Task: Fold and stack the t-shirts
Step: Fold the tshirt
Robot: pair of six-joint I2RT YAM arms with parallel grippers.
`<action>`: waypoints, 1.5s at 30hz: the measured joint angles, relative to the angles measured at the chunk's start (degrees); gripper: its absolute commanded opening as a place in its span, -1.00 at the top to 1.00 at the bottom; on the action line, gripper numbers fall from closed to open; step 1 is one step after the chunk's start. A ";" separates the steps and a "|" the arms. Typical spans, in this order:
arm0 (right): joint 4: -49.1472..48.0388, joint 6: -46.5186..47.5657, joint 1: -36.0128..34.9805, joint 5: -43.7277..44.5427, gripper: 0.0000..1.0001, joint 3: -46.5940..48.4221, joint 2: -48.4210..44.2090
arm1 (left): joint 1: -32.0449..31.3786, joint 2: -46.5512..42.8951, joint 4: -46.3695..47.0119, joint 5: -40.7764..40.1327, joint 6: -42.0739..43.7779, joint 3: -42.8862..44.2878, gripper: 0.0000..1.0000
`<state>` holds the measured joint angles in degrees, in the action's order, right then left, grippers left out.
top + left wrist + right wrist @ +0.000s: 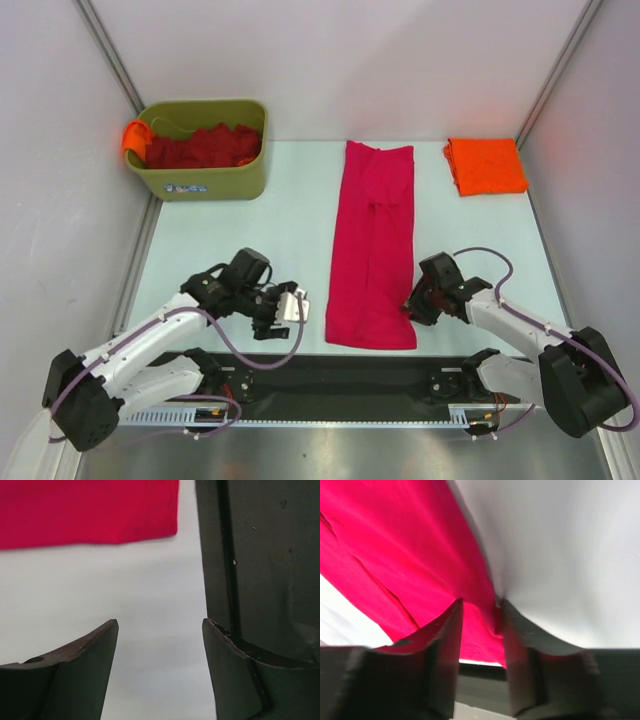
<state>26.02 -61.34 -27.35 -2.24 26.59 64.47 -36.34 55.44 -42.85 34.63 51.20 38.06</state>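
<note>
Work surface: a pale blue-green table [240,225], flat and matte. Back wall [330,60], left wall [50,200] and right wall [600,200]: plain white panels. A grey metal left post [112,55] and right post [560,70] mark the rear corners. A black strip [340,372] runs along the table's near edge, with a brushed metal ledge [340,455] just beyond it. Lighting is even, with soft shadows.

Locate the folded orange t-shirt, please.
In the top view, the folded orange t-shirt lies at the far right, apart from the crimson-pink t-shirt on its left.
</note>
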 measured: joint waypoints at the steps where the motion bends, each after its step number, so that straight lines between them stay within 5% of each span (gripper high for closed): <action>1: 0.31 1.09 0.26 -0.07 0.12 0.39 -0.11 | -2.47 0.31 0.59 -0.68 1.05 0.00 -0.49; 8: 8.76 3.43 -0.17 -0.20 0.14 0.81 -2.80 | -18.01 6.32 10.80 -4.94 9.03 -0.26 -0.50; 15: 14.23 2.93 -5.14 -1.09 0.17 -0.20 -5.49 | -24.09 15.96 17.42 -6.01 13.46 -1.09 -0.37; 25: 12.52 2.23 -6.34 -6.27 0.35 -2.69 -7.02 | -24.09 26.73 18.97 -8.68 17.00 1.55 0.31; 30: 11.45 2.75 -6.34 -7.82 1.00 -2.67 -5.51 | -23.56 29.18 19.74 -9.49 17.79 3.43 0.99; 38: 17.66 7.06 -4.11 -7.32 1.00 3.65 -2.73 | -19.96 29.75 14.34 -6.47 16.06 10.40 1.00; 45: 20.02 15.61 6.56 -7.45 1.00 20.20 7.56 | -6.10 35.60 11.89 -0.50 8.63 27.61 0.99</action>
<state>46.04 -45.74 -20.80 -9.69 46.78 72.03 -42.44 91.05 -30.96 34.13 59.83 65.67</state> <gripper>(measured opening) 0.026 0.009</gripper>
